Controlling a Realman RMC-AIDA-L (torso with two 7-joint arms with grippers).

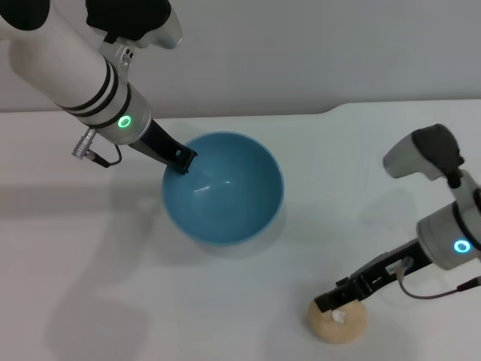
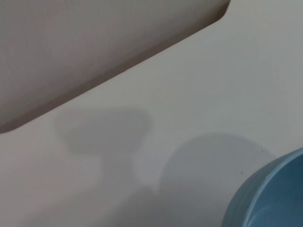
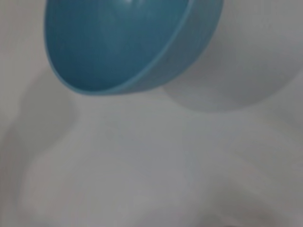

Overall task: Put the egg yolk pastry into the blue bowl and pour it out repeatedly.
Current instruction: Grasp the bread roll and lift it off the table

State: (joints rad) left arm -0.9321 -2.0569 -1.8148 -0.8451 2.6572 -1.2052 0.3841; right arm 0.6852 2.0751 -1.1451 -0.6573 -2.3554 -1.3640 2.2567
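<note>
Tan egg yolk pastry (image 1: 340,322) sitting on white table (image 1: 248,301), well apart from blue bowl (image 1: 223,188). Right gripper (image 1: 337,302) reaching for pastry. Left gripper (image 1: 181,159) clamping bowl rim. Likely light, soft, crumbly; needs a gentle grip.

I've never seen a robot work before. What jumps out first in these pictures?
The glossy blue bowl sits mid-table, empty, with the left end effector gripping its rim on the robot's left side. Nearer the robot on its right, the right end effector is down on the small tan egg yolk pastry, which lies on the white table, well apart from the bowl.
</note>
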